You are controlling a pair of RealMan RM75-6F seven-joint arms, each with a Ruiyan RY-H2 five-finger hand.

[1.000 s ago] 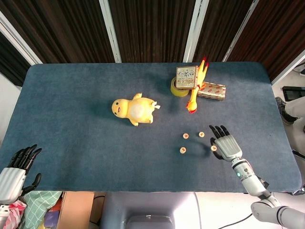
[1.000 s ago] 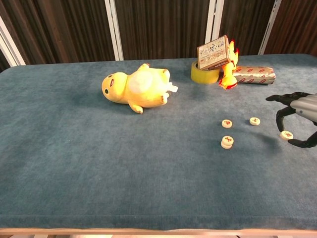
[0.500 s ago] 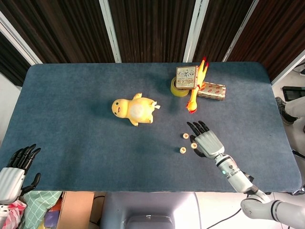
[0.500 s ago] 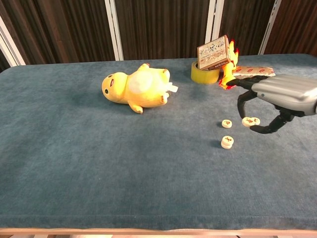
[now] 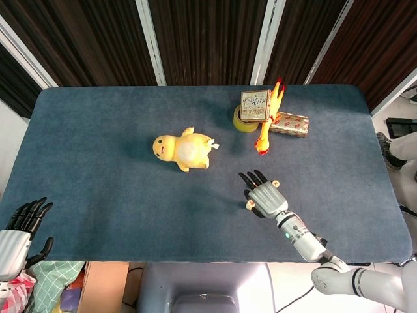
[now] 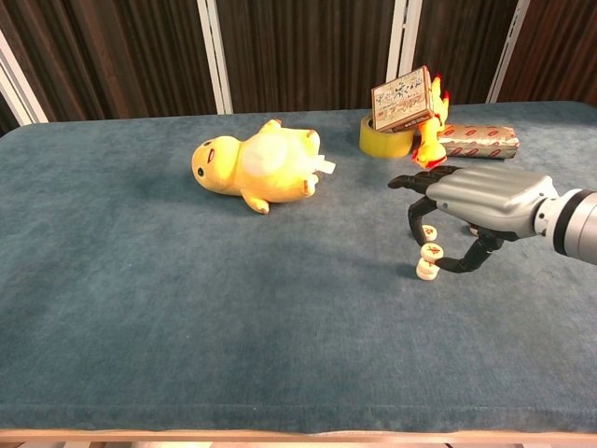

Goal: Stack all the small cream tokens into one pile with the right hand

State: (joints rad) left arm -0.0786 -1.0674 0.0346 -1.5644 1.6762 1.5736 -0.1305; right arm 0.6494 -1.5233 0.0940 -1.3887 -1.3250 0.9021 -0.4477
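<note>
Your left hand (image 5: 19, 228) idles off the bench's (image 5: 98, 163) near-left corner, fingers spread, holding nothing. Your right hand (image 6: 471, 201) hovers over the stack (image 6: 427, 269), pinching a cream token (image 6: 431, 251) just above it. Next, I judge: align, lower, release. A loose token (image 6: 428, 231) lies just behind; another (image 5: 275, 184) peeks past the hand in the head view. The stack's count is two.

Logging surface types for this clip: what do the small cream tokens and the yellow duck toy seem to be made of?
The small cream round tokens look like hard, smooth wood or plastic; crisp disc edges, red marks on top. The yellow duck toy looks like soft plush: matte, rounded, slumped on its back. The blue table cover appears to be napped fabric.
</note>
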